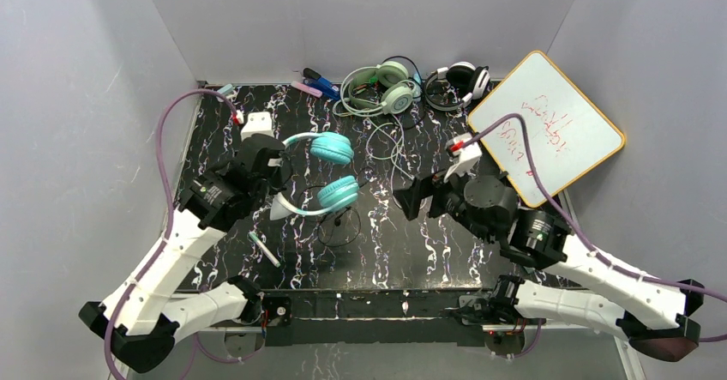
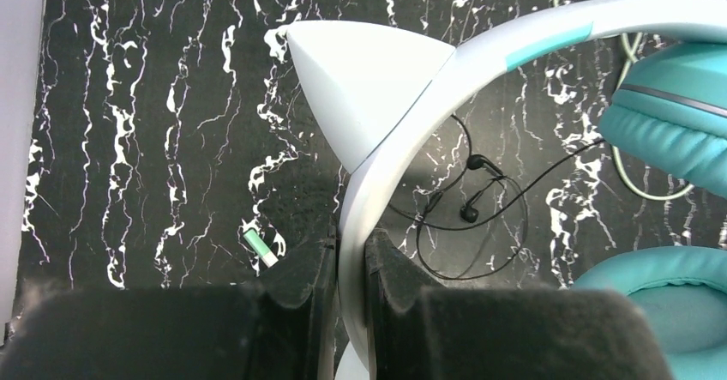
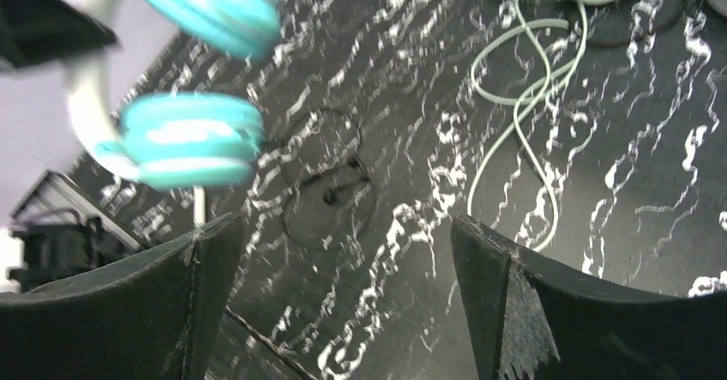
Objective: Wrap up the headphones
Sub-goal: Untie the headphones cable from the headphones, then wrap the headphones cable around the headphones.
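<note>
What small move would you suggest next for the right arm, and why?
Probably lower the right gripper, open and empty, onto the thin black cable lying loose beneath the teal headset, whose band the left gripper clamps.

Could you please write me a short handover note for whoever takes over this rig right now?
Left pincer: shut on the white band of the teal headphones, just below a cat ear.
Right pincer: open, empty, above the table.
Mint-green headphones and black-and-white headphones: at the far edge, neither pincer on them.
Done: teal headphones gripped.
Left: the pale cable trails loose across the table, and a thin black cable lies loose beneath the teal cups. No cable looks wrapped yet.
</note>
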You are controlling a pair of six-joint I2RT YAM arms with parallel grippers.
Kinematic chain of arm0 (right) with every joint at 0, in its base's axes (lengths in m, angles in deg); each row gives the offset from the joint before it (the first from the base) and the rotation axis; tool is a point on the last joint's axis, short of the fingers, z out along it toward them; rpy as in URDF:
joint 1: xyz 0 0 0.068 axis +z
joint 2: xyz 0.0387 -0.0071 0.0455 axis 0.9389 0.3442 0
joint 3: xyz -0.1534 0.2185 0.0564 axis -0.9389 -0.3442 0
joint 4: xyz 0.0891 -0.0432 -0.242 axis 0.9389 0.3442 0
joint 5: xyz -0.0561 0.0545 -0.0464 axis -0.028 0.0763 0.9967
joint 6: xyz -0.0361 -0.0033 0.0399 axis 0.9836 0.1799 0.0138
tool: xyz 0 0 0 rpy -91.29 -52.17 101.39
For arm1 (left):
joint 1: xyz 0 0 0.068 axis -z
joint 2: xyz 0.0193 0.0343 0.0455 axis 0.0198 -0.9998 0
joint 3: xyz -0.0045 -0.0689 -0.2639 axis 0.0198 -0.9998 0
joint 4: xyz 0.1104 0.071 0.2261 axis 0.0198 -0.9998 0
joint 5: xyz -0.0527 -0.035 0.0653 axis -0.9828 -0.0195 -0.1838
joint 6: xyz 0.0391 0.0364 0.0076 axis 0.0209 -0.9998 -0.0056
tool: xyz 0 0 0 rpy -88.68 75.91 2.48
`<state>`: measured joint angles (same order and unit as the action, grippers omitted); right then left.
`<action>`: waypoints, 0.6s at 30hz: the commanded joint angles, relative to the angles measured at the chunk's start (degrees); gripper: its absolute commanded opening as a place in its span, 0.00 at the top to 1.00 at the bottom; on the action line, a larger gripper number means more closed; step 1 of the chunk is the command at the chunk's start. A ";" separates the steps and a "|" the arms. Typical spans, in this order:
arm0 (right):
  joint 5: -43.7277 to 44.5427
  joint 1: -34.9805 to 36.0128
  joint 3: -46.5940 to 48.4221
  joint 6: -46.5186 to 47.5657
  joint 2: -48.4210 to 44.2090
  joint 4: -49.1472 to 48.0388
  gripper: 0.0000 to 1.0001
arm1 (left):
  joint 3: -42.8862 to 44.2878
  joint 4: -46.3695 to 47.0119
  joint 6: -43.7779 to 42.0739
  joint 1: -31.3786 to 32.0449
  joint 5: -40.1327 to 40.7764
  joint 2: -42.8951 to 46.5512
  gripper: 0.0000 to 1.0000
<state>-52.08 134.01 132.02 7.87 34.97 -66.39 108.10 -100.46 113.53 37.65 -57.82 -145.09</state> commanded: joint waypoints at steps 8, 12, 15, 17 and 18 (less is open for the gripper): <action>-17.48 0.02 -19.87 2.15 -1.19 -20.84 0.01 | 17.16 -13.83 5.09 -0.04 -3.42 -3.58 1.00; -22.85 0.00 -25.84 0.36 2.74 -34.61 0.01 | 24.30 -17.25 8.62 -0.05 -4.44 -6.69 1.00; -24.82 0.02 -31.38 -0.86 5.69 -48.13 0.01 | 27.51 -17.34 11.31 -0.04 -7.98 -7.44 1.00; -25.06 0.02 -34.42 -1.16 7.81 -56.78 0.01 | 28.62 -16.29 12.98 -0.04 -10.26 -7.18 1.00; -25.01 0.02 -35.28 -1.07 9.07 -60.82 0.01 | 29.21 -15.75 13.80 -0.04 -11.06 -6.99 1.00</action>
<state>-74.05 134.01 100.43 7.84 41.18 -103.79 133.13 -117.49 121.55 37.65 -63.98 -153.49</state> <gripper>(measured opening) 0.985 0.090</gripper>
